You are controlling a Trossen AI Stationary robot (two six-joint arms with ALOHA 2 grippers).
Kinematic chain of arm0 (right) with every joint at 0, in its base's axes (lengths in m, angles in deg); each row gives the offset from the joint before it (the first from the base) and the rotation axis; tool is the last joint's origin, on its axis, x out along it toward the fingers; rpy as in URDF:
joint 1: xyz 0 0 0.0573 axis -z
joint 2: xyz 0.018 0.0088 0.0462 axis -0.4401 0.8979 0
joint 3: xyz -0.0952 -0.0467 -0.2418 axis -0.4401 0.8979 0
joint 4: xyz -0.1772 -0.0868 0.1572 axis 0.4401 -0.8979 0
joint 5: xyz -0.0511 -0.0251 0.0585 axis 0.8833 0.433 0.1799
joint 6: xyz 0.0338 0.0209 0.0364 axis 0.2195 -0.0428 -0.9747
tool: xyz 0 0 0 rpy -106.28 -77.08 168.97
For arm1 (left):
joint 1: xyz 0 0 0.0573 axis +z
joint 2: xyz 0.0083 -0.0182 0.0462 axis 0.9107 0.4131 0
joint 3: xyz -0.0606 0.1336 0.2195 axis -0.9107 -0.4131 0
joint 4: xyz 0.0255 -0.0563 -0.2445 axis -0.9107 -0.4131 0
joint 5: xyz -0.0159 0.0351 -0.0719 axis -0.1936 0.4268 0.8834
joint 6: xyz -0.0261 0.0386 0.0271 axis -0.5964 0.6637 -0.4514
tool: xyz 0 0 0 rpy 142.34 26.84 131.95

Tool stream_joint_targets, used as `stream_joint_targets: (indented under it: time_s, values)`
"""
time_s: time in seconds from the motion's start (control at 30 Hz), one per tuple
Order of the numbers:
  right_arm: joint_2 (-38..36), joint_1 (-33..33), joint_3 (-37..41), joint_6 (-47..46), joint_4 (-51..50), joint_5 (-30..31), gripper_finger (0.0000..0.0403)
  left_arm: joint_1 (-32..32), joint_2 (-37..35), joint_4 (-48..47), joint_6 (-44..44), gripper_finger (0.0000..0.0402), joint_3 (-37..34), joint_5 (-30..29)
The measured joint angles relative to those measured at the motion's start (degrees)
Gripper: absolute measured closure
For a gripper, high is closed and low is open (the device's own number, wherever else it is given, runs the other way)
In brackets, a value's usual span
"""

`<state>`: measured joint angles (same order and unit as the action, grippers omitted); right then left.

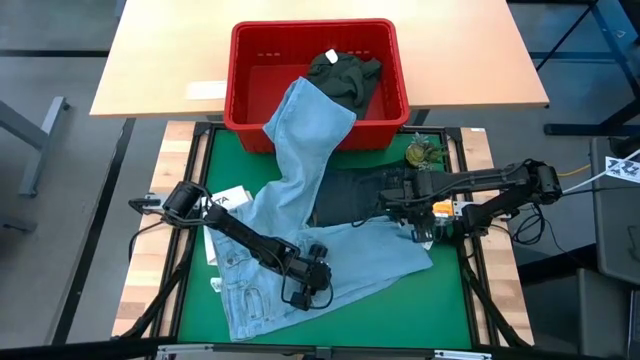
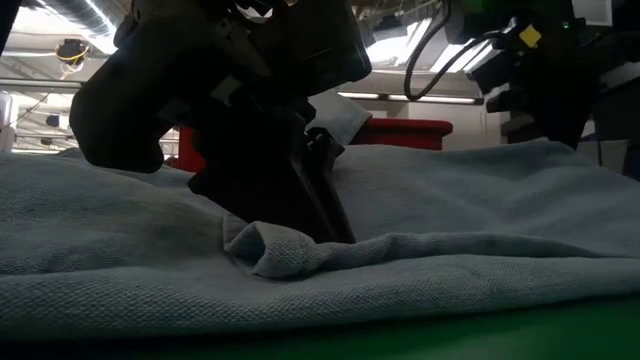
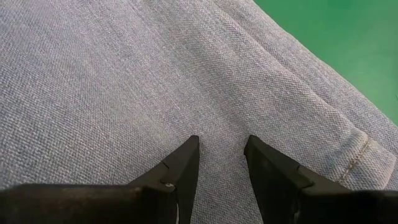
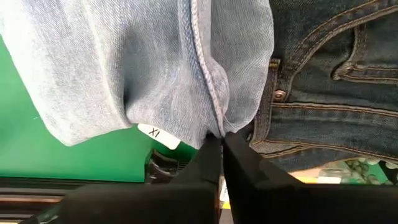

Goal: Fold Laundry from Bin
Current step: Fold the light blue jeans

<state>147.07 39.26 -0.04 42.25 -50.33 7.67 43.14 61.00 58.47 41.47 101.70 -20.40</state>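
The light blue jeans [image 1: 300,215] lie spread on the green mat. One leg runs up over the near wall of the red bin [image 1: 250,75], which holds a dark olive-green piece [image 1: 345,72]. Dark navy jeans [image 1: 355,195] lie partly under the light ones. My left gripper [image 1: 320,285] comes down onto the light jeans near the table's near edge, with a small pucker of denim [image 2: 275,252] at its fingertips. At the right edge of the light jeans, next to the navy waistband [image 4: 323,93], my right gripper [image 1: 422,232] is shut. My left gripper slants down from the table's left onto the flat denim. Its two fingers [image 3: 186,158] stand a little apart with a low ridge of the cloth [image 3: 222,134] between them. The jeans stay lying on the mat. My right gripper pinches a stitched seam edge of the light blue jeans [image 4: 214,121] between its two fingertips, coming from above and pointing down. The cloth bunches toward the fingers, next to a white size label [image 4: 155,133]. The rest of the jeans lies on the mat.
A small green and yellow object [image 1: 420,152] sits at the mat's far right corner. A white card [image 1: 230,197] lies by the left arm. The bin stands on a wooden table [image 1: 160,60] beyond the mat. Bare green mat [image 1: 440,300] shows at the near right.
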Motion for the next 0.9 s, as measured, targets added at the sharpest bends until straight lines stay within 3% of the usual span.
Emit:
stream_joint_targets:
  time_s: [0.37,0.9]
  values:
    - [0.0,0.0,-0.03,-0.3,0.4,9.59,0.0397,0.02,0.0,0.0,0.0,0.0271,0.02,-0.02]
    - [0.0,0.0,-0.05,-1.98,10.41,22.25,0.0402,0.04,-0.02,0.04,0.0,0.0271,0.03,-0.04]
